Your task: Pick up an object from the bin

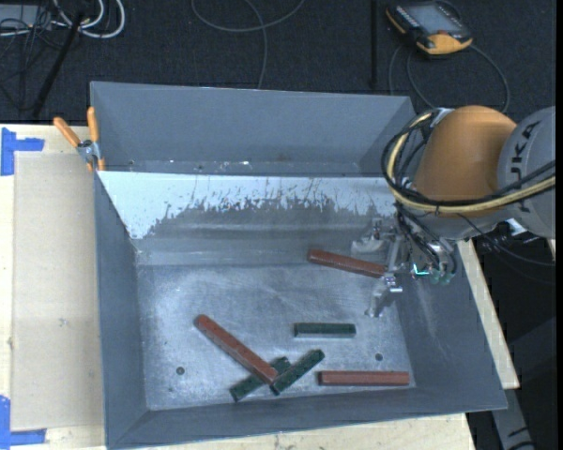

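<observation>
red-brown stick (343,262) end between fingers (386,298) (apart)

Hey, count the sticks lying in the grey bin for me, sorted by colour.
Reddish-brown flat sticks: 3
Dark green flat sticks: 3
Total: 6
</observation>
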`<move>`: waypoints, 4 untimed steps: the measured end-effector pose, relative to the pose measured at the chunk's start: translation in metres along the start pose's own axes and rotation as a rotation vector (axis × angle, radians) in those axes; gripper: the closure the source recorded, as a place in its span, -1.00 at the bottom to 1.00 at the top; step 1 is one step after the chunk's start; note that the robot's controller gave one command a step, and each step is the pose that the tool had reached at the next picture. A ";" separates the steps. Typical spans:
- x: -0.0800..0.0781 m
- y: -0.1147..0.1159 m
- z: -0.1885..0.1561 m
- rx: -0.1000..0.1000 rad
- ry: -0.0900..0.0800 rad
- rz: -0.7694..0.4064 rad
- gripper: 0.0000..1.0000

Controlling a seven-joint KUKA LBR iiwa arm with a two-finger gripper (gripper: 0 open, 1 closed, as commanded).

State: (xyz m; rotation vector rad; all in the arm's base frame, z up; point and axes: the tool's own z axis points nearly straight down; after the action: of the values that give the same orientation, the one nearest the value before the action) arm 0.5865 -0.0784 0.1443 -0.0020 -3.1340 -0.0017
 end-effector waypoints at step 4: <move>0.032 0.027 0.066 0.005 -0.033 -0.170 -1.00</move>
State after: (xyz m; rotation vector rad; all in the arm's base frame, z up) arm 0.5540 -0.0517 0.0787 0.2664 -3.1555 0.0052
